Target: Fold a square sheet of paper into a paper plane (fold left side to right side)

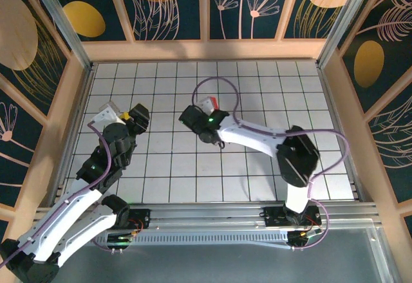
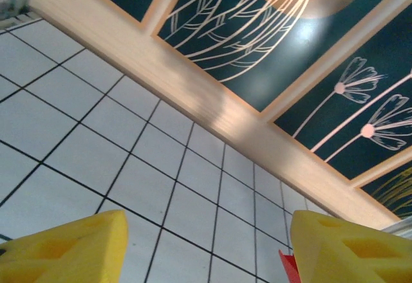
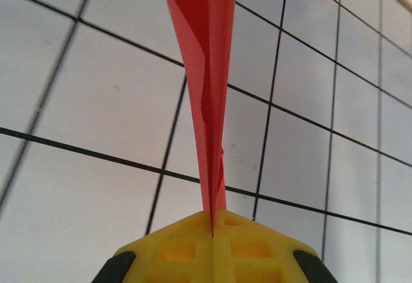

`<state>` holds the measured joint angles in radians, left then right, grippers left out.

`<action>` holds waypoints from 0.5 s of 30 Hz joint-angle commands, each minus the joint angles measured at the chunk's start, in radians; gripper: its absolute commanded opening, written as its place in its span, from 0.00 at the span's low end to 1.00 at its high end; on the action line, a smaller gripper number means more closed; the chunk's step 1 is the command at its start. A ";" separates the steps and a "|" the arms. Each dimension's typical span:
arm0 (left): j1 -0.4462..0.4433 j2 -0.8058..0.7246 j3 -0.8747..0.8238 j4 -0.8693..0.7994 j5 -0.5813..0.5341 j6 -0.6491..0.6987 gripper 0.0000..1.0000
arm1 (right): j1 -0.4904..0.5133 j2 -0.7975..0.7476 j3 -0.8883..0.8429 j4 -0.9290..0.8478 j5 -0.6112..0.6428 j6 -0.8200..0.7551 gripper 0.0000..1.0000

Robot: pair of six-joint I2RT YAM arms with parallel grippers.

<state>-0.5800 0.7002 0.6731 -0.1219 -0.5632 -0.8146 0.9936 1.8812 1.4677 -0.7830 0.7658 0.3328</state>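
Observation:
The square sheet of paper now stands as a slim red paper plane point(image 3: 206, 83). It sticks straight out from my right gripper point(image 3: 212, 222), seen edge-on above the white tiles. The yellow jaws are shut on its narrow end. From above, only a small red bit of the plane point(image 1: 215, 105) shows at the right gripper point(image 1: 211, 108), near the table's middle. My left gripper point(image 1: 132, 113) hangs to the left, apart from it. Its yellow fingers point(image 2: 71, 247) stand open with nothing between them point(image 2: 206, 251). A red corner of the plane point(image 2: 288, 267) peeks beside its right finger.
The white grid-tiled table point(image 1: 257, 90) is walled by a wooden frame point(image 1: 206, 50) with dark floral panels at the back and sides. A purple cable point(image 1: 235, 100) loops over the right arm. The arm bases sit on a metal rail point(image 1: 212, 215) at the near edge.

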 commanded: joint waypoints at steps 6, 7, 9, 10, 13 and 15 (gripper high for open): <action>-0.003 -0.001 -0.004 -0.042 -0.047 -0.012 0.69 | 0.003 0.213 0.081 -0.053 0.152 -0.013 0.00; -0.003 -0.001 -0.005 -0.042 -0.046 -0.012 0.68 | 0.002 0.227 0.084 -0.053 0.152 -0.006 0.00; -0.003 -0.001 -0.010 -0.039 -0.044 -0.017 0.69 | 0.002 0.255 0.088 -0.049 0.141 0.004 0.00; -0.002 0.001 -0.013 -0.035 -0.043 -0.018 0.69 | 0.002 0.266 0.089 -0.051 0.138 0.012 0.00; -0.003 0.012 -0.015 -0.028 -0.038 -0.017 0.69 | 0.002 0.284 0.079 -0.049 0.129 0.034 0.00; -0.003 0.021 -0.012 -0.024 -0.035 -0.018 0.69 | 0.003 0.290 0.070 -0.038 0.113 0.035 0.00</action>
<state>-0.5800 0.7120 0.6724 -0.1432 -0.5858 -0.8204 0.9947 2.1551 1.5227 -0.8116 0.8593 0.3271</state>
